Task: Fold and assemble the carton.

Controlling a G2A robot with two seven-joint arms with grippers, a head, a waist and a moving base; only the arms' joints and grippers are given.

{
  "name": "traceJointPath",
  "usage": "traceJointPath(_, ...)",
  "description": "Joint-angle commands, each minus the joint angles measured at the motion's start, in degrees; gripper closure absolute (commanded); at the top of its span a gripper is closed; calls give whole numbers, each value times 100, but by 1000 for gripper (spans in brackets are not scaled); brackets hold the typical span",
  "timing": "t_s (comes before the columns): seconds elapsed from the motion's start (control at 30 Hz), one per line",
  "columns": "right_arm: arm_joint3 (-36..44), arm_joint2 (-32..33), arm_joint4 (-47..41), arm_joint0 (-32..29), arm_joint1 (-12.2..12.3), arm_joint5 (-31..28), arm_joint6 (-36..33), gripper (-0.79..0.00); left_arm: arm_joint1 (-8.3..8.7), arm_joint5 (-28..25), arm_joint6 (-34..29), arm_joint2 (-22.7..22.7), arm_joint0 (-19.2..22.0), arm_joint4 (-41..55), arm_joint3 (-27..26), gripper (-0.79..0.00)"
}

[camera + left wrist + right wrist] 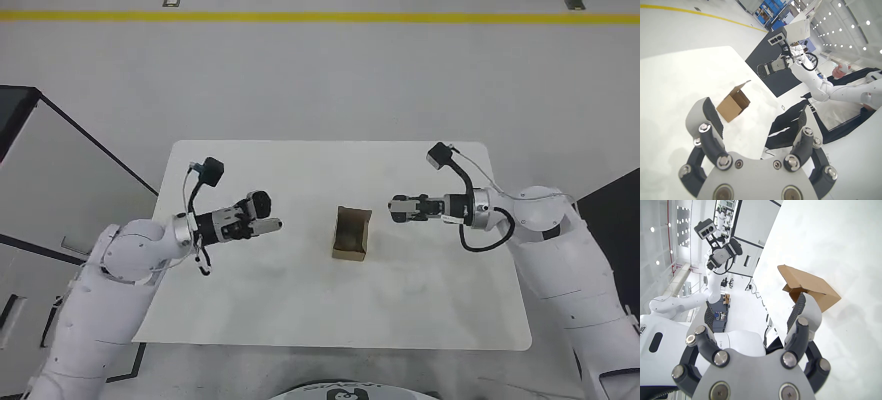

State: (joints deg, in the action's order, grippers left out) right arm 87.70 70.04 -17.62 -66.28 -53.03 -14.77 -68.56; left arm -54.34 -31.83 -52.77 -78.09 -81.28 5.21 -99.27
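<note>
A small brown carton stands in the middle of the white table, its top open and its inside dark. In the left wrist view the carton has one flap raised at its far edge. My left gripper hovers to the left of the carton, a short gap away, and is open and empty. My right gripper hangs close to the carton's right side, also open. One of its fingertips overlaps the carton in the right wrist view; contact is unclear.
Bare white tabletop surrounds the carton on all sides. Light grey panels with black edges stand off the table's left side, and a dark panel stands at the right. A yellow line runs across the floor beyond the table.
</note>
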Motion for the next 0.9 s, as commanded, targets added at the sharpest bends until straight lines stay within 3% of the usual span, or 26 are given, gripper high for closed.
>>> traceJointPath(0.0, 0, 0, 0, 0, 0, 0, 0, -785, -27, 349, -353, 303, 203, 470, 255, -785)
traceJointPath(0.07, 0, 0, 0, 0, 0, 0, 0, -785, -73, 590, -475, 578, 398, 748, 493, -785)
traceJointPath(0.1, 0, 0, 0, 0, 0, 0, 0, -785, -97, 655, -458, 676, 487, 860, 621, -351)
traceJointPath(0.13, 0, 0, 0, 0, 0, 0, 0, -785, -120, 758, -490, 781, 552, 1038, 723, 0)
traceJointPath(0.2, 0, 0, 0, 0, 0, 0, 0, -785, -135, 699, -463, 813, 715, 959, 809, 0)
traceJointPath(0.47, 0, 0, 0, 0, 0, 0, 0, -785, -140, 736, -394, 842, 685, 921, 789, 0)
traceJointPath(0.6, 0, 0, 0, 0, 0, 0, 0, -785, -211, 888, -428, 1196, 715, 1173, 954, 0)
traceJointPath(0.87, -4, -44, 184, -201, 2, 66, 253, -785, -470, 859, -272, 2026, 1251, 1558, 1721, 0)
